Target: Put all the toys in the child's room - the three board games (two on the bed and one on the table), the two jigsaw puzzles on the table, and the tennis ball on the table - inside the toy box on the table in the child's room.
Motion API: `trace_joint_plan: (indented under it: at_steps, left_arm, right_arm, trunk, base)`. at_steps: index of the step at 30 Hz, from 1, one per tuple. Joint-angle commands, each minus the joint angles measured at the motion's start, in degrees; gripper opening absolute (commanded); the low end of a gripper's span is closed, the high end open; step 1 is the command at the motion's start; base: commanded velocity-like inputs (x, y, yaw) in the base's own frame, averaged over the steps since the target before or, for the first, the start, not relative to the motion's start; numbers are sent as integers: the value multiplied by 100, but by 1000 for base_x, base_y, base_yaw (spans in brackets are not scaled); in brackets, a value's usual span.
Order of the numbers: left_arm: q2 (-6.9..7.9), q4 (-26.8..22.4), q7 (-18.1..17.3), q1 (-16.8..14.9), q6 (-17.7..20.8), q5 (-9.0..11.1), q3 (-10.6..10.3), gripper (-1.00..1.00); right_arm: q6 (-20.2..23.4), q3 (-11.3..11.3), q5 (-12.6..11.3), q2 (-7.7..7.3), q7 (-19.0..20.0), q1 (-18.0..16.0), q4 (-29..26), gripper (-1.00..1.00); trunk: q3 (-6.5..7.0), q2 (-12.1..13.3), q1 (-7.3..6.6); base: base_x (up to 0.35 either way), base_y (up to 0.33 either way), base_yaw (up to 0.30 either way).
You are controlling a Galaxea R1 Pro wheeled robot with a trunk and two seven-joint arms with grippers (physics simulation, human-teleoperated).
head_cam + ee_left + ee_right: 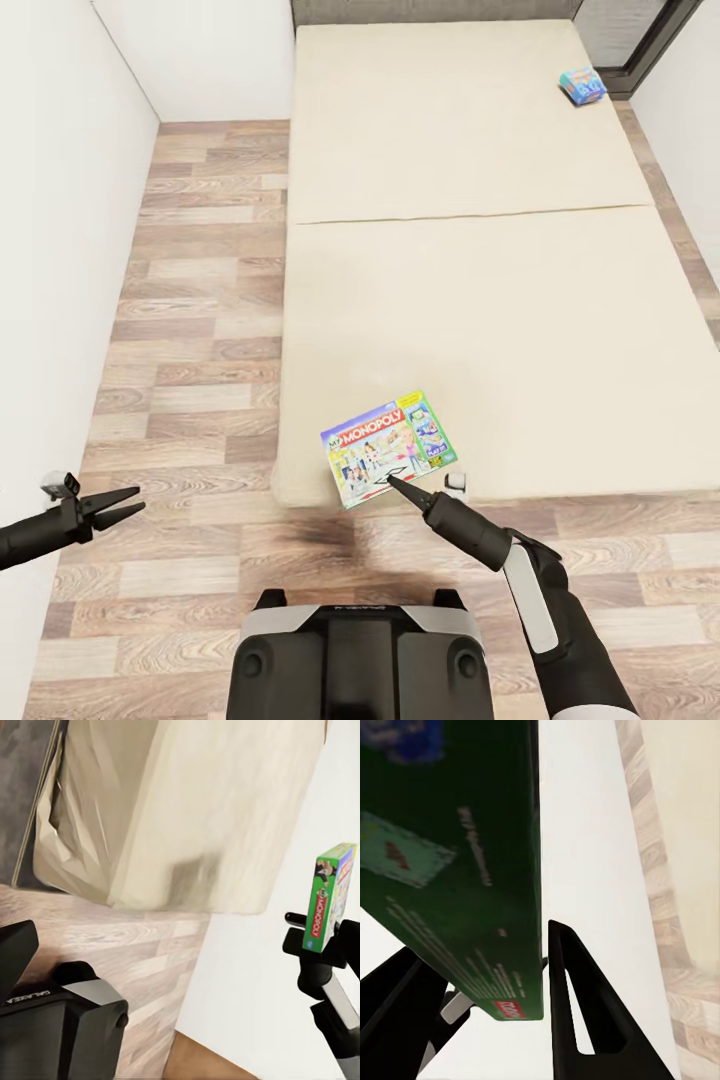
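A green-edged Monopoly board game hangs tilted over the near edge of the bed, with my right gripper shut on its lower edge. In the right wrist view the box's dark green side sits between the black fingers. In the left wrist view the same box shows edge-on in front of a white wall. A blue board game lies at the far right corner of the bed. My left gripper hovers open over the floor at the left, holding nothing.
A white wall runs close along the left. A strip of wood-plank floor lies between it and the bed. My base stands just short of the bed's foot. A dark door frame is at the far right.
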Motion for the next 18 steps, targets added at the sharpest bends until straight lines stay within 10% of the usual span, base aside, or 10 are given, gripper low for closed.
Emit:
trace_joint_plan:
  at_steps: [1, 18]
  left_arm:
    - [0, -20, -24, -1, 81, -5, -7, 100]
    - [-2, -56, -24, -1, 124, -6, -20, 100]
  right_arm:
    - [29, -11, -5, 5, 13, -2, -1, -100]
    - [-217, 2, -5, 5, 31, 0, -4, -100]
  trunk:
    - [26, 39, -22]
    - [492, 720, -396]
  base:
    - [-44, 0, 0]
    - [-7, 0, 0]
